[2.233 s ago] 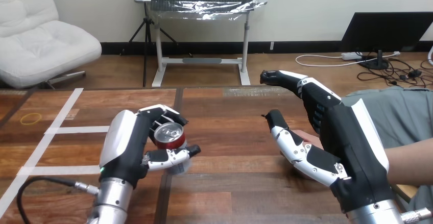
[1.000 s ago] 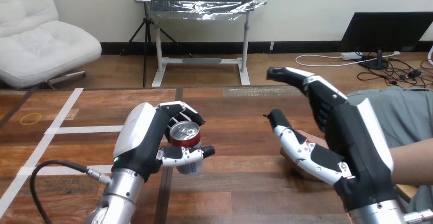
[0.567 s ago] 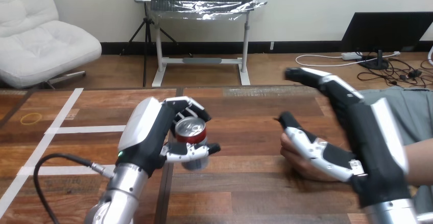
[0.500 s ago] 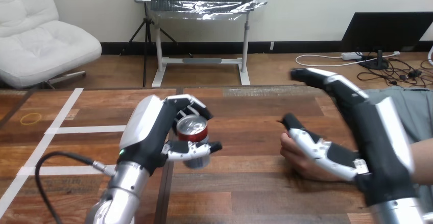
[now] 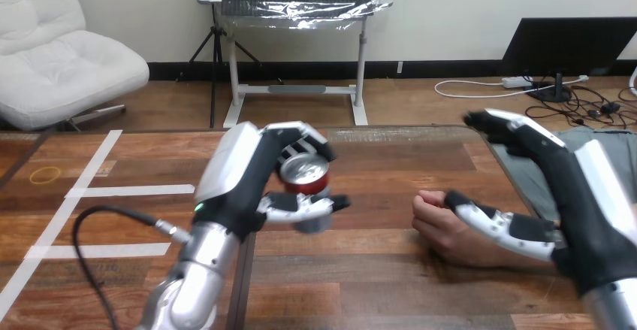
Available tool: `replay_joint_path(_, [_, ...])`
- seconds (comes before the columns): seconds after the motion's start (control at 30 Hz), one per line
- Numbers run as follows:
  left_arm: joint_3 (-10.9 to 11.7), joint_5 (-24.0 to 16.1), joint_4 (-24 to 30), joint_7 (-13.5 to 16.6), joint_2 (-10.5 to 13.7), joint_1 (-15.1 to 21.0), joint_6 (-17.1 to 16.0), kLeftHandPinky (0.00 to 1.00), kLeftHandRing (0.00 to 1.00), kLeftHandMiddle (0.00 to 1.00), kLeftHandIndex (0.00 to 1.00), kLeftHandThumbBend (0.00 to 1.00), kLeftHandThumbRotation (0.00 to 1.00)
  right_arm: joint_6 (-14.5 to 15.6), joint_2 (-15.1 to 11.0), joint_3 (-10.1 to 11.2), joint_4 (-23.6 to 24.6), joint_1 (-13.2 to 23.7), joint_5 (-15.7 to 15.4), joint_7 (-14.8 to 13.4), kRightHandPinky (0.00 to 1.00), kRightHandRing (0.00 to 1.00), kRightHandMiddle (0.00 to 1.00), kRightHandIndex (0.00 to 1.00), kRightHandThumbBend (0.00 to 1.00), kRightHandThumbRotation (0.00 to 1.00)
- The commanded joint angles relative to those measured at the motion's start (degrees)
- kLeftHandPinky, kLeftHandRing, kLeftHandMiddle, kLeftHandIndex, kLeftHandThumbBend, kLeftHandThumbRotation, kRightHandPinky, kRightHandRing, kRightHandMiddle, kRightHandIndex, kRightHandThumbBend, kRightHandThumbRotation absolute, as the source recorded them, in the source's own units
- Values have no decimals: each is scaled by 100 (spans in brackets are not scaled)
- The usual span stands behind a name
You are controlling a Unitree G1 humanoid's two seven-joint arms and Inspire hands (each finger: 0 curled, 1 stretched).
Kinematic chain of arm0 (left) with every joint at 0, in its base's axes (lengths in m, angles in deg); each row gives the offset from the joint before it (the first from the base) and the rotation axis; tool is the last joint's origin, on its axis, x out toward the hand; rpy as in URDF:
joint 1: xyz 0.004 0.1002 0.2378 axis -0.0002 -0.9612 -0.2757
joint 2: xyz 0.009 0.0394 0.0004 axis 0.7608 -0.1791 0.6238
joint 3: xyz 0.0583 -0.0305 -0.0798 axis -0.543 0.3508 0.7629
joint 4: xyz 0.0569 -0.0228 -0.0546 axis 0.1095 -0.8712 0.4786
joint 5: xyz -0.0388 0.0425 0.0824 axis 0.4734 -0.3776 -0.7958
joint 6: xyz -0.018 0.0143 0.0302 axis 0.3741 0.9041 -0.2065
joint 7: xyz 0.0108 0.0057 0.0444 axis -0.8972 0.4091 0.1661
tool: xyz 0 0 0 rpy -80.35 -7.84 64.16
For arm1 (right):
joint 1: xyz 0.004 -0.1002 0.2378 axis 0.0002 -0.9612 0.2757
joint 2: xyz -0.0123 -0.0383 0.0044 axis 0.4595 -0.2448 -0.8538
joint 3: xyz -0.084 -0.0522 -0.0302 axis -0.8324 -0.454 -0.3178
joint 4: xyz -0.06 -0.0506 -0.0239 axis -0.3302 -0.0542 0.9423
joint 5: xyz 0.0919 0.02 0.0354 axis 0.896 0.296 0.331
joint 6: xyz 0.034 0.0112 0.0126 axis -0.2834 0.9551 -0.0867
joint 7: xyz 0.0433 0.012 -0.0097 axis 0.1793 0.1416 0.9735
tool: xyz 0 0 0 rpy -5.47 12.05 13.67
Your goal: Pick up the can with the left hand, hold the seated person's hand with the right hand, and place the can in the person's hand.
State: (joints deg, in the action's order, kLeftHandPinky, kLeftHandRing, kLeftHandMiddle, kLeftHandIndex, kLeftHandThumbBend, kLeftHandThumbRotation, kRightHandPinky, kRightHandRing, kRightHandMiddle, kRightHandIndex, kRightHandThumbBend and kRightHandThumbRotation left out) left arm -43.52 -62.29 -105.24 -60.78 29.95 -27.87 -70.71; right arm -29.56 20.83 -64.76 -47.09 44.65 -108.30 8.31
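A red can with a silver top (image 5: 304, 174) is lifted off the table in my left hand (image 5: 252, 180), whose fingers and thumb curl round it near the middle of the view. The person's hand (image 5: 443, 228) rests on the table at the right, its fingers loosely curled. My right hand (image 5: 578, 202) is over and beside the person's wrist, with its fingers spread wide above and its thumb (image 5: 496, 221) lying across the wrist. It does not close round the wrist.
White tape lines (image 5: 98, 191) cross the wooden table (image 5: 375, 270) at the left. A yellow rubber band (image 5: 45, 174) lies near the far left edge.
My left hand has carried the can to the right and higher, toward the person's hand. My right hand has drawn back to the right, uncovering the person's hand.
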Motion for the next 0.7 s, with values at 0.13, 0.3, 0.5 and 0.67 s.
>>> replay_joint_path(0.13, [-96, 40, 329, 54, -188, 652, -117, 34, 40, 46, 50, 62, 0, 570, -563, 401, 311, 486, -63, 491, 70, 81, 84, 81, 77, 0])
replay_joint_path(0.3, [-142, 43, 358, 47, -265, 698, -62, 34, 39, 46, 50, 62, 0, 891, -967, 507, 308, 555, -332, 829, 69, 81, 84, 82, 79, 0])
replay_joint_path(0.5, [-187, 69, 384, -18, -341, 742, -14, 33, 38, 45, 49, 62, 0, 1038, -1487, 550, 112, 678, -629, 1213, 69, 80, 84, 82, 82, 0])
replay_joint_path(0.67, [-211, 47, 400, -52, -394, 773, 16, 33, 38, 45, 49, 62, 0, 1193, -1871, 503, -92, 833, -808, 1556, 68, 80, 84, 82, 85, 0])
